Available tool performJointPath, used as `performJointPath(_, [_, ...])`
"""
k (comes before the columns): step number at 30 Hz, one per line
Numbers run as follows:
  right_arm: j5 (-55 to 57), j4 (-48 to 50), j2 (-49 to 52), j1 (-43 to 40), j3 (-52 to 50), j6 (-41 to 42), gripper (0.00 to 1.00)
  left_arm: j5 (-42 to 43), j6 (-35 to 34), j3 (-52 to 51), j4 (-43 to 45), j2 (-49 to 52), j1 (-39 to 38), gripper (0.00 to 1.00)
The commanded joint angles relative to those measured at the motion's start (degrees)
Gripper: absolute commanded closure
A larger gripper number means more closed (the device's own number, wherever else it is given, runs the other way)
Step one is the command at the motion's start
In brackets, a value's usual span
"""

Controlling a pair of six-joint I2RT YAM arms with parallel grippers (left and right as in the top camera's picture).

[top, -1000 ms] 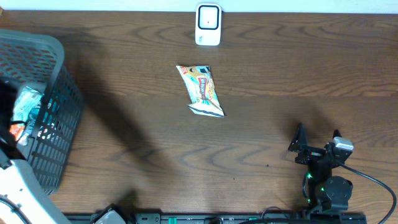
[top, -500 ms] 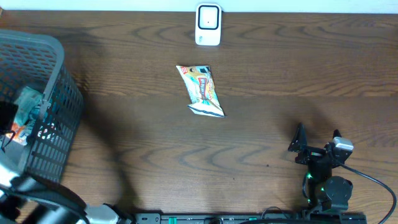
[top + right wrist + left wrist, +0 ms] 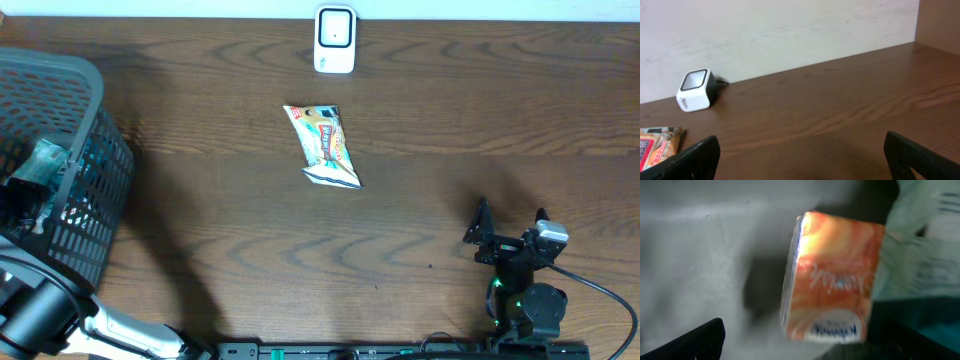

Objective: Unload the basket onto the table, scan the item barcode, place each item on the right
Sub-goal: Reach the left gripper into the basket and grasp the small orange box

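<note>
Both spread wide and empty, the right gripper (image 3: 510, 222) rests while the left gripper (image 3: 807, 347), in the basket (image 3: 95, 150), should straddle the orange pack (image 3: 832, 275) squarely before closing.

The table (image 3: 200, 150) is showing dark brown wood grain, the scanner (image 3: 334, 40) white, the snack packet (image 3: 325, 145) yellow and orange, the latticed basket (image 3: 90, 130) grey, the blurred pack (image 3: 832, 277) orange and white.

overhead: straight down on whole bench (image 3: 420, 130) | left wrist: pressed close to an orange pack (image 3: 832, 277), blurred | right wrist: low, level, facing scanner (image 3: 694, 90) and wall (image 3: 790, 30) | shared with overhead: scanner, snack packet (image 3: 655, 145) near it
</note>
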Motion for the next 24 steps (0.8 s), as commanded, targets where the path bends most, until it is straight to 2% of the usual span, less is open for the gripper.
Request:
performJointPath(1, [-0.11, -0.20, -0.26, 0.26, -0.07, 0.55, 0.01, 0.48, 1.62, 0.22, 1.29, 2.91, 0.07, 0.02])
performJointPath(6, [-0.11, -0.20, -0.26, 0.26, -0.07, 0.55, 0.01, 0.48, 1.86, 0.17, 2.80, 6.47, 0.07, 0.01])
performJointPath(11, [-0.11, -0.20, -0.26, 0.26, -0.07, 0.55, 0.01, 0.48, 2.89, 0.17, 2.71, 7.69, 0.07, 0.40])
performJointPath(14, [-0.11, -0.20, -0.26, 0.26, -0.07, 0.55, 0.01, 0.50, 2.86, 0.20, 2.21, 6.91, 0.09, 0.57])
performJointPath(15, [-0.11, -0.20, -0.26, 0.26, -0.07, 0.55, 0.01, 0.50, 2.86, 0.20, 1.92, 6.36, 0.09, 0.60])
performJointPath(24, [-0.11, -0.20, -0.26, 0.26, -0.07, 0.55, 0.01, 0.52, 2.84, 0.20, -1.27, -5.40, 0.09, 0.60])
